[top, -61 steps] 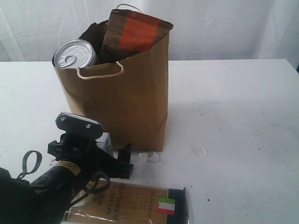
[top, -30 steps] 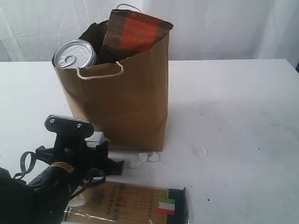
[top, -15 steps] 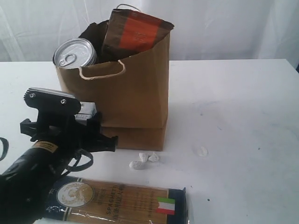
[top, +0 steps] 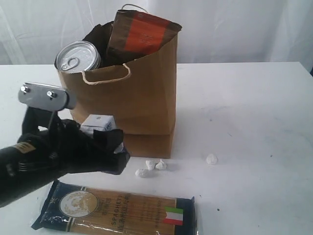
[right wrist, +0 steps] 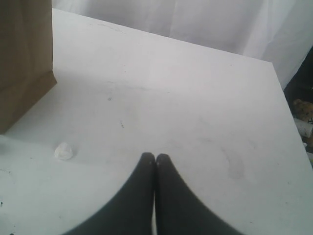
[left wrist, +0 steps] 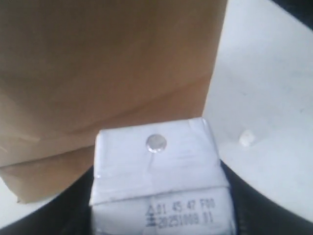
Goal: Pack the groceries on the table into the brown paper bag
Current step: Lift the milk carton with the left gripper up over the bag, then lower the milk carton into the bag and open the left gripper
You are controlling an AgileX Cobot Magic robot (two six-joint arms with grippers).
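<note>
The brown paper bag (top: 142, 103) stood upright on the table (top: 244, 107), left of the middle and closer to the far edge than the near one. Two of the groceries stuck out of its open top: the metal can with silver pull-tab lid (top: 78, 56) at the corner towards the table's left edge, and the orange-labelled brown pouch (top: 143, 35) standing tall beside it.

The left gripper (top: 106, 138) had its fingers clamped on the small white-blue carton (left wrist: 159, 171), one on each side. It held the carton up in front of the bag's lower front face. The carton's top, with a round foil seal and a printed date code, faced the wrist camera.

The long spaghetti pack (top: 122, 213) lay flat along the near edge, below the left arm. A few white lumps (top: 151, 167) sat on the table just in front of the bag's base.

The right gripper (right wrist: 155, 160) hung over bare table towards the right edge, its fingers pressed together and holding nothing.
</note>
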